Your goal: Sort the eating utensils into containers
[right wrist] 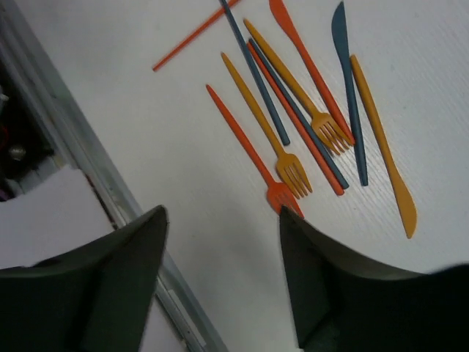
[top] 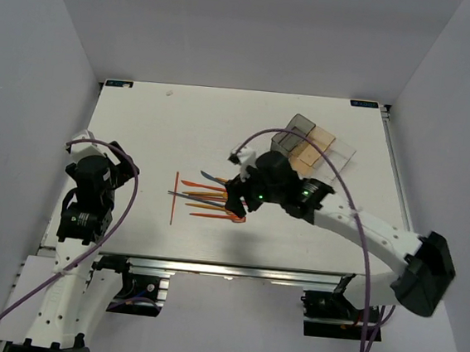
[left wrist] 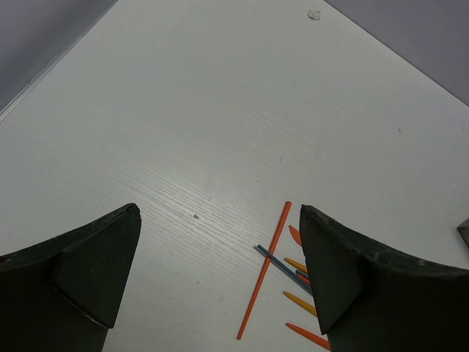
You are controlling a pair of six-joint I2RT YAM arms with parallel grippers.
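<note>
The left hand (top: pixel 103 166) rests released at the counter's (top: pixel 141 117) left edge, clear of the work. The thin orange, red and blue-grey plastic utensils (top: pixel 206 200) lie loose mid-counter. The right hand (top: pixel 237 207) hovers over their right ends, jaws apart and empty, probably lining up a pick. The three joined translucent bins (top: pixel 311 143) stand far right, within its reach.

Lighting: bright, even, diffuse from above. Shadows: one soft patch on white table (top: pixel 141 117) beneath right arm (top: pixel 363 230). Focus: right gripper fingers (right wrist: pixel 102 293) dark, blurred; utensils (right wrist: pixel 293 110) fairly sharp.
</note>
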